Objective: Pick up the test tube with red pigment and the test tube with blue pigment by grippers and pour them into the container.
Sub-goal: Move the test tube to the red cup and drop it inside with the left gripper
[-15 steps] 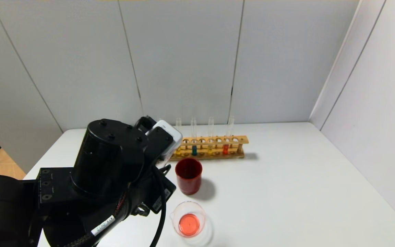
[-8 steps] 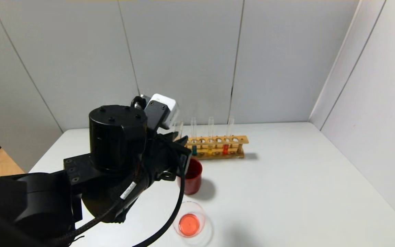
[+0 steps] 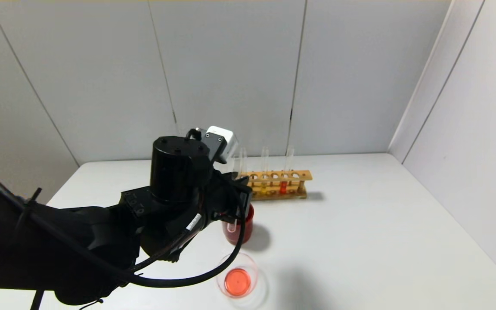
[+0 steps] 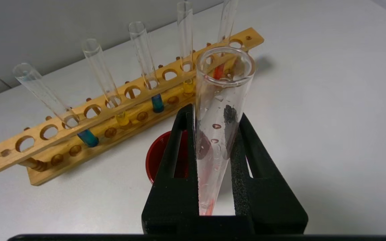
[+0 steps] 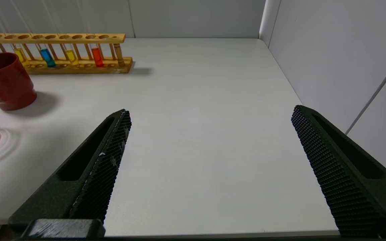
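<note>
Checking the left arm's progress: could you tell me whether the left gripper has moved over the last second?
Yes. The left gripper has moved rightward and away, toward the wooden rack.

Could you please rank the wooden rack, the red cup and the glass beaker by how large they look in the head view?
1. Wooden rack: widest, though the left arm hides its left end.
2. Red cup and glass beaker: these look about alike. The cup is partly hidden and the beaker sits nearer the camera, so I would not rank them.
</note>
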Tool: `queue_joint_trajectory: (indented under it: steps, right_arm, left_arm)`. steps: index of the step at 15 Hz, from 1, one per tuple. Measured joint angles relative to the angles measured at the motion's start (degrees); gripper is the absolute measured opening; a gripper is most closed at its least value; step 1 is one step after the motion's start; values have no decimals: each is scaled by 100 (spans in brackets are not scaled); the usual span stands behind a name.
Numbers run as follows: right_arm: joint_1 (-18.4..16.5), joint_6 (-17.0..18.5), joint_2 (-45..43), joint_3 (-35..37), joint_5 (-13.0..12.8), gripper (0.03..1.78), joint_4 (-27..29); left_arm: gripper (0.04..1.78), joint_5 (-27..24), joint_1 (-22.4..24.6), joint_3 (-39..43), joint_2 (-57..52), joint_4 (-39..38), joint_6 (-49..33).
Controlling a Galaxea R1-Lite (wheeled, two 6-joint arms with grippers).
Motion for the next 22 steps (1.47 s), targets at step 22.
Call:
queue_joint_trajectory:
  steps: [22]
  right_arm:
    - [0,-2,0,0,0,175,2]
  left_arm:
    - [32,-841,538,-931,1735,-343,74]
